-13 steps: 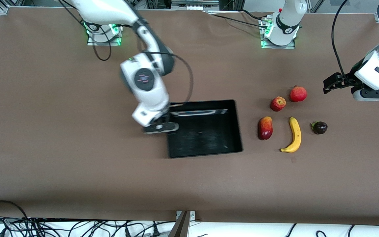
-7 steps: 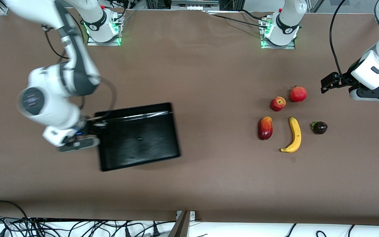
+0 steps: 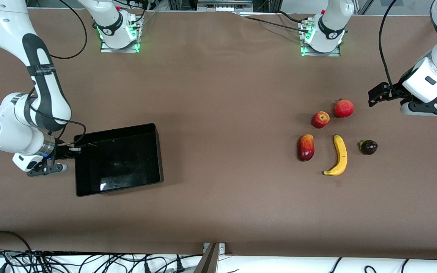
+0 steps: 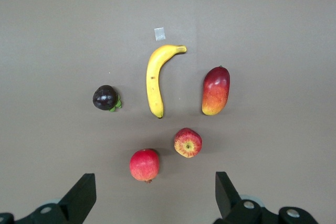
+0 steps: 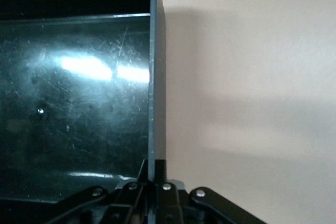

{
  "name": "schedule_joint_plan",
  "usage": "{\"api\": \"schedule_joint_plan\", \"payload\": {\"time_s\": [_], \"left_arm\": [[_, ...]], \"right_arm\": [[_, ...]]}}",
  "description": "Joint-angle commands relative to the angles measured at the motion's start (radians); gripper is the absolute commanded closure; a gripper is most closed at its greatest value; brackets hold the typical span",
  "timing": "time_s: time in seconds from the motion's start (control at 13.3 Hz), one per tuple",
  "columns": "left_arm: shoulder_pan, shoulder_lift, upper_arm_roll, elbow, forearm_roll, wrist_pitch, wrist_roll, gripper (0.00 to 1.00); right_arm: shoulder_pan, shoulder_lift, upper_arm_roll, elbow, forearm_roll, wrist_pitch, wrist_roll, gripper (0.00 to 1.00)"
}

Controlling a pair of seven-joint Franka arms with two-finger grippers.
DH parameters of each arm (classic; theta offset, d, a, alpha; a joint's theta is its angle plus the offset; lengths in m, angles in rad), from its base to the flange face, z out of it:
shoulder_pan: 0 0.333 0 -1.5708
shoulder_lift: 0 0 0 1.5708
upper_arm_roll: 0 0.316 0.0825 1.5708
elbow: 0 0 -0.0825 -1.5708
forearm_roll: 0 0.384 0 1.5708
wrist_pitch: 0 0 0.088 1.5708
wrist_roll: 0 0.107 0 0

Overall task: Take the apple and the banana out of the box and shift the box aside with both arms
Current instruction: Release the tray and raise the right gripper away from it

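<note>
Right gripper (image 3: 75, 149) pinches the box (image 3: 120, 159) wall at its nine o'clock edge (left gripper (image 4: 152, 195) waits spread over the fruit), and that thin one-sided hold could let the box swivel or slip.

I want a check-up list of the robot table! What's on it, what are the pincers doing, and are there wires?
Surface: brown table, bare in the middle.
Job's things: black box empty, at the right arm's end; apple and banana out on the table at the left arm's end.
Clutter: round red fruit, oval red-yellow fruit, dark purple fruit beside them.
Pincers: right pincer shut on the box's wall; left pincer open, over the fruit.
Cables: black cables along the table's near edge.
Surroundings: two lit arm bases.
</note>
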Motion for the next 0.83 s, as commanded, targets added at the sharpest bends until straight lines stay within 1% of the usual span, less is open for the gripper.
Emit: {"api": "schedule_joint_plan", "payload": {"time_s": [0.0,0.23,0.45,0.53,0.6,0.68,0.75], "left_arm": [[-0.004,0.011,-0.009,0.038,0.028,-0.029,0.008,0.0],[-0.003,0.011,-0.012,0.038,0.028,-0.029,0.008,0.0],[-0.004,0.011,-0.012,0.038,0.028,-0.029,0.008,0.0],[-0.004,0.011,-0.012,0.038,0.028,-0.029,0.008,0.0],[-0.004,0.011,-0.013,0.038,0.028,-0.03,0.008,0.0],[-0.003,0.011,-0.013,0.038,0.028,-0.03,0.008,0.0],[-0.004,0.01,-0.013,0.038,0.028,-0.03,0.008,0.0]], "right_arm": [[-0.039,-0.04,0.011,-0.111,0.051,0.063,-0.008,1.0],[-0.049,-0.071,-0.001,-0.163,0.051,0.071,-0.011,1.0],[-0.049,-0.085,-0.004,-0.167,0.051,0.046,-0.016,1.0],[-0.049,-0.091,-0.015,-0.165,0.051,0.028,-0.019,0.83],[-0.049,-0.093,-0.021,-0.159,0.05,0.014,-0.019,0.1],[-0.047,-0.1,-0.021,-0.148,0.046,0.013,-0.021,0.0],[-0.046,-0.106,-0.017,-0.119,0.043,0.011,-0.016,0.0]]}}
